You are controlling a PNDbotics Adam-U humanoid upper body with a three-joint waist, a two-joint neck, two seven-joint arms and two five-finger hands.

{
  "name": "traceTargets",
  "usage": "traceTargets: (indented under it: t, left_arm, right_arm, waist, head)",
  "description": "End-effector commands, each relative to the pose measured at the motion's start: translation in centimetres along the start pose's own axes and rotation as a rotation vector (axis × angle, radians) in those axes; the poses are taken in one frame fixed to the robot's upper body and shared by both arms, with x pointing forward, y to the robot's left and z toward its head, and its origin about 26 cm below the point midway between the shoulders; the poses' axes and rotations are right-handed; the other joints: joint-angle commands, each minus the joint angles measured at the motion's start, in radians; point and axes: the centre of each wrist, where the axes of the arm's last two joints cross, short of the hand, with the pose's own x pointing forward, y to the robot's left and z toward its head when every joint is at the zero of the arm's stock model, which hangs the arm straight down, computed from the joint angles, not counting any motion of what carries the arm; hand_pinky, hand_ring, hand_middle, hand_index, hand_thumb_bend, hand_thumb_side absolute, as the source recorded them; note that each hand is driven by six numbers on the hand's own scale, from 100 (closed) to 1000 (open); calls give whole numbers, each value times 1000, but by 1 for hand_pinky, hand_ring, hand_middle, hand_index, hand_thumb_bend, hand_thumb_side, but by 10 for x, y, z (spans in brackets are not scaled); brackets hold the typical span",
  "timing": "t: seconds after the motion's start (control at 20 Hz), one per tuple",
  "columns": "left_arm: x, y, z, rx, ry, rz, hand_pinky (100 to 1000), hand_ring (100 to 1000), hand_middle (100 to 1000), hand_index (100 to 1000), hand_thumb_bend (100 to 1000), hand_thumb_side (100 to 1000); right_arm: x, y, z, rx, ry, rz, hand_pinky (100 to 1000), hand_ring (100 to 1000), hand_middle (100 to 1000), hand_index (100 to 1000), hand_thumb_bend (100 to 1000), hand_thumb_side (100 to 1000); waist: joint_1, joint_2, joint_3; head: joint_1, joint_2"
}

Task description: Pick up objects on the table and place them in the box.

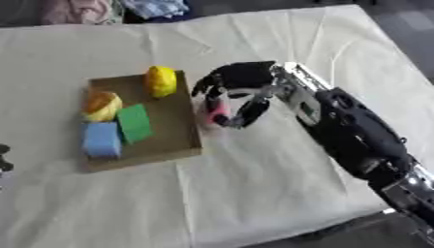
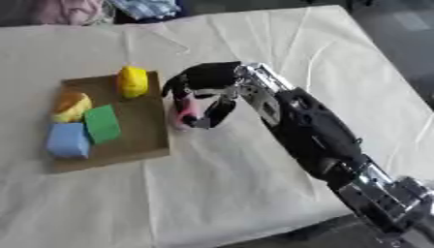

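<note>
A flat brown cardboard box (image 1: pixel 169 131) lies on the white cloth at the left. Inside it sit a yellow rounded object (image 1: pixel 160 81), an orange-and-yellow object (image 1: pixel 101 105), a green block (image 1: pixel 134 123) and a light blue block (image 1: pixel 101 139). My right hand (image 1: pixel 240 82) comes in from the lower right and hovers just beside the box's right edge. Its fingers are curled around a small pink and white object (image 1: pixel 216 110), which points downward near the cloth. A small dark part of my left hand (image 1: pixel 4 157) shows at the left edge.
The white cloth (image 1: pixel 280 184) covers the whole table, with creases across it. Bundled fabrics (image 1: pixel 152 7) lie beyond the table's far edge. The table's right and front edges drop off near my right arm (image 1: pixel 356 131).
</note>
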Motion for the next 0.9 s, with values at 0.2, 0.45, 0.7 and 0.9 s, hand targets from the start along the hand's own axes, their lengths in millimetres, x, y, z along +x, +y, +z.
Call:
traceTargets:
  t: [0.2,0.45,0.7,0.9]
  left_arm:
    - [4,4,-2,9,-19,-7,742,537,601,825,100,679]
    - [4,4,-2,9,-19,-8,743,537,601,825,100,679]
    - [4,4,-2,9,-20,-8,743,538,602,826,100,678]
    - [4,4,-2,7,-20,-7,743,538,602,826,100,679]
  right_arm:
    - [-7,-20,12,-7,-71,91,829,748,764,347,100,274]
    - [-8,-28,18,-84,-63,113,829,747,751,327,100,264]
    - [-5,-32,10,-174,-87,152,832,744,744,321,100,244]
    - [2,-42,-7,-227,-135,181,835,741,740,318,100,234]
  waist:
    - [-8,-11,-3]
    - [-9,-11,-4]
    - [-10,-11,-2]
    - [-11,-13,0]
  head:
    - [-1,4]
    - [-1,4]
    - [-2,4]
    - [-5,5]
